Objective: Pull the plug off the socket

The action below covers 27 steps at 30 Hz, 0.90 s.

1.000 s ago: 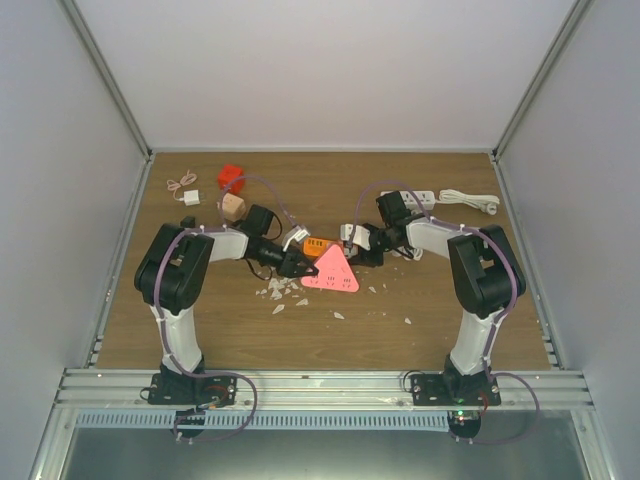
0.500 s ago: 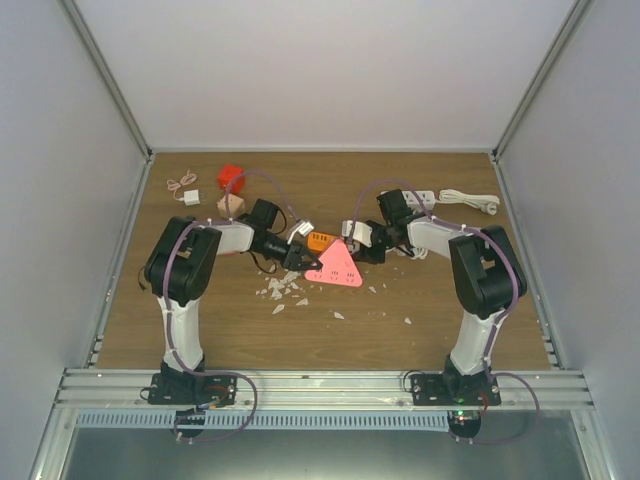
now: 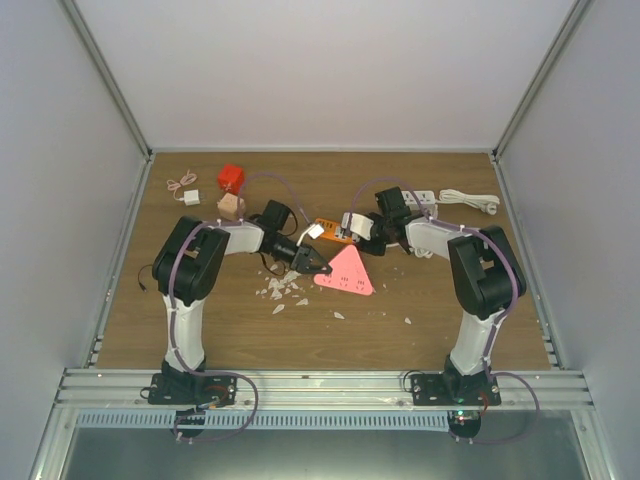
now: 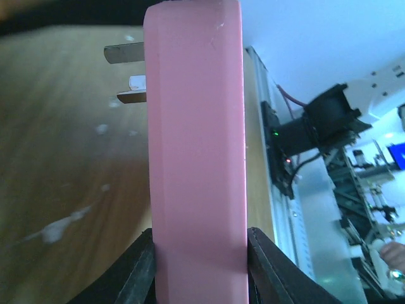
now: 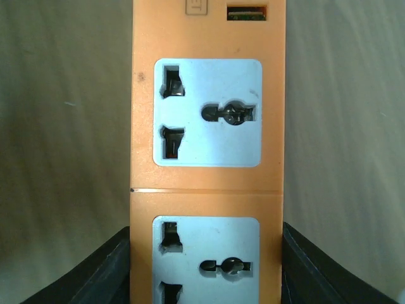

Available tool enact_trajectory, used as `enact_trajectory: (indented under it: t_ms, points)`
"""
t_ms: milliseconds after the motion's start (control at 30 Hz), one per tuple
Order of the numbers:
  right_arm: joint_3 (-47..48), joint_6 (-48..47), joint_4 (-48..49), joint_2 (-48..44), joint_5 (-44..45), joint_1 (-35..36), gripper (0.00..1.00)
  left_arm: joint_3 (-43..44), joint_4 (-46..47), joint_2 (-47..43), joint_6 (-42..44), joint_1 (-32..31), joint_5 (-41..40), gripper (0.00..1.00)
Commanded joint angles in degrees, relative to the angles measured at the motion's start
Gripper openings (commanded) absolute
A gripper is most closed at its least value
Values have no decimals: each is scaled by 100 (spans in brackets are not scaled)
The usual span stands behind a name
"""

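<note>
On the counter (image 3: 200, 320), white crumbs (image 3: 280, 290) lie just beside the pink plug (image 3: 346, 272). A red block (image 3: 231, 177), a wooden block (image 3: 231, 205), a white charger (image 3: 190, 197) and a white power strip (image 3: 424, 199) sit farther back, none in the way. The left fingers (image 4: 136, 278) clamp the plug's sides, its prongs bare. The right fingers (image 5: 107, 272) grip the orange socket strip (image 3: 333, 232), its outlets empty. A second ago plug and strip touched; now they sit apart.

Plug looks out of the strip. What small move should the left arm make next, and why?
Probably the left gripper should lower the pink plug to the table and let go: its prongs are bare, the sockets of the orange strip are empty, and the two sit apart.
</note>
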Motion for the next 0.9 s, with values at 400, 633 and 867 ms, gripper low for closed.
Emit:
enact_trajectory:
  t_ms: [400,633,867]
  points:
    - [-246,-199,-138,-35,304,-430,16,-345,-222,-442,547,-10,372,0]
    - [-368,-772,-724,-230,112,-1046,17,-497,-348,-739,811,177,160,0]
    - [-367,-599,-781,-263,301,-1731,17,-611,-142,-889,693,178,-6,0]
